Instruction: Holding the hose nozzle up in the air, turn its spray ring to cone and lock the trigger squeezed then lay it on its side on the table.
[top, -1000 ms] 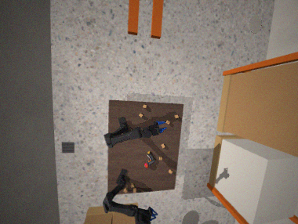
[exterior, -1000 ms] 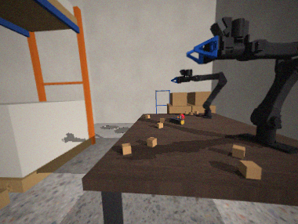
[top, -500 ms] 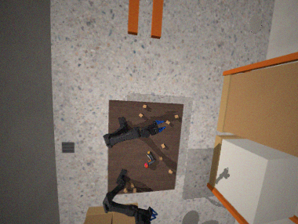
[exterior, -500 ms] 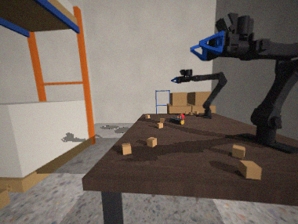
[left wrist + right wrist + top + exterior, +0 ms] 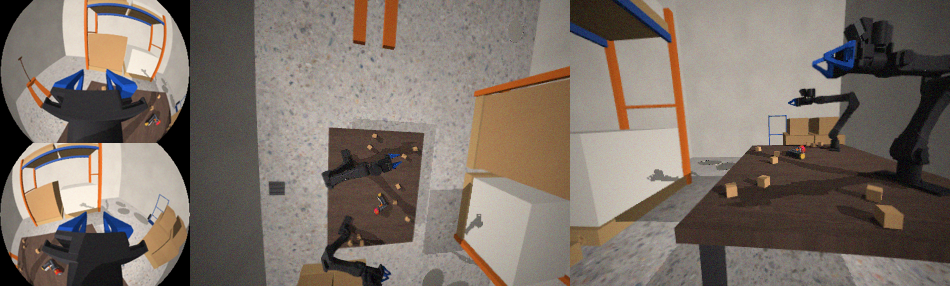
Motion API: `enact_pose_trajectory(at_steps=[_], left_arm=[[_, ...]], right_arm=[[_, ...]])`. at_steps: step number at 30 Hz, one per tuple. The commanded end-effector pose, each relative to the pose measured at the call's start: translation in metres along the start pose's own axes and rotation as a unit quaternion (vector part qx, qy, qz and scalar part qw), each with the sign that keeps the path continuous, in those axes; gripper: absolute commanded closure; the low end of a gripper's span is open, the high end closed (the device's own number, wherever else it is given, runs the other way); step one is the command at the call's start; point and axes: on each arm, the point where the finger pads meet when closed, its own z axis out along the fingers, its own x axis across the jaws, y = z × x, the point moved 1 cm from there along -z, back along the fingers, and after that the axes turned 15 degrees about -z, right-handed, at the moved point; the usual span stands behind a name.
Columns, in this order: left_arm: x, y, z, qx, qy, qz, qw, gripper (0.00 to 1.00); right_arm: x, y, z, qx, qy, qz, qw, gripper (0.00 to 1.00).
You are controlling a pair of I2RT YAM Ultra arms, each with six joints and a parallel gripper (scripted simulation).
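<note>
The nozzle [image 5: 383, 202] [image 5: 798, 152] [image 5: 152, 119] [image 5: 53, 267] is lying on the bench [image 5: 350, 205] [image 5: 770, 237] [image 5: 160, 110] [image 5: 49, 240], nearer the right arm's end edge than the opposite one. Left tool [image 5: 399, 159] [image 5: 817, 65] [image 5: 95, 70] is hovering above the bench, right tool [image 5: 388, 273] [image 5: 790, 103] [image 5: 95, 212] beyond that edge; both are standing partly open, empty.

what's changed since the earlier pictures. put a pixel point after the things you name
The left gripper [image 5: 400, 159] [image 5: 816, 64] [image 5: 94, 71] has risen slightly and drawn back a little towards its base. Nothing was taken hold of or let go. The right gripper [image 5: 389, 274] [image 5: 789, 102] [image 5: 95, 214] and nozzle [image 5: 382, 202] [image 5: 797, 153] [image 5: 154, 121] [image 5: 52, 267] look unmoved.
</note>
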Motion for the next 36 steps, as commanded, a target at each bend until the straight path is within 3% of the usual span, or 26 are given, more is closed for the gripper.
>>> enact_pose_trajectory(at_steps=[1,31,36], left_arm=[[-0.007,0.017,-0.008,-0.024,-0.009,-0.004,1.0,0.49],[0.0,0.006,-0.007,-0.015,0.0,-0.004,1.0,0.49],[-0.003,0.017,-0.009,-0.023,-0.002,-0.004,1.0,0.49]], right_arm=[[-0.011,0.038,-0.009,-0.046,-0.012,-0.001,0.999,0.63],[-0.005,0.04,-0.009,-0.049,-0.004,0.001,0.999,0.63],[-0.004,0.037,-0.009,-0.046,-0.003,0.001,0.999,0.63]])
